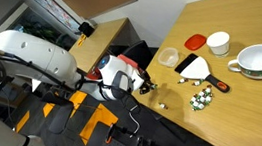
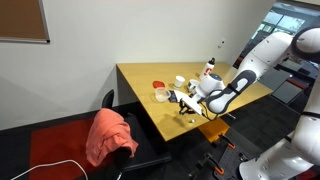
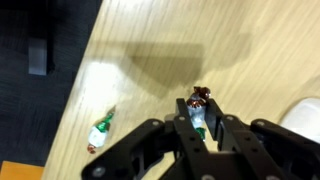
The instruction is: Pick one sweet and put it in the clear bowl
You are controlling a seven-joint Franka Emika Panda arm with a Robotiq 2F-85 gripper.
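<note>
Sweet in a green-and-white wrapper with a dark twisted end is seen in the wrist view between the fingertips of the gripper. Its long axis runs along the fingers and points away from the wrist. The jaws stand nearly together and appear to be clamped on the wrapper from both sides; no gap can be made out between pads and sweet. The sweet is clear of the table. A second sweet lies on the wood, well apart from the gripper and toward the table edge.

In an exterior view the gripper is placed over the near corner of the table. The clear bowl stands close by, farther in from the edge and on the side toward the white cup. It is thus the nearest vessel; the white bowl with green pattern is well apart. The coming move is judged to be a short carry inward over the clear bowl's rim, followed by a release. A grip on thin wrapper could slip, so the carry would best be kept level and slow.
</note>
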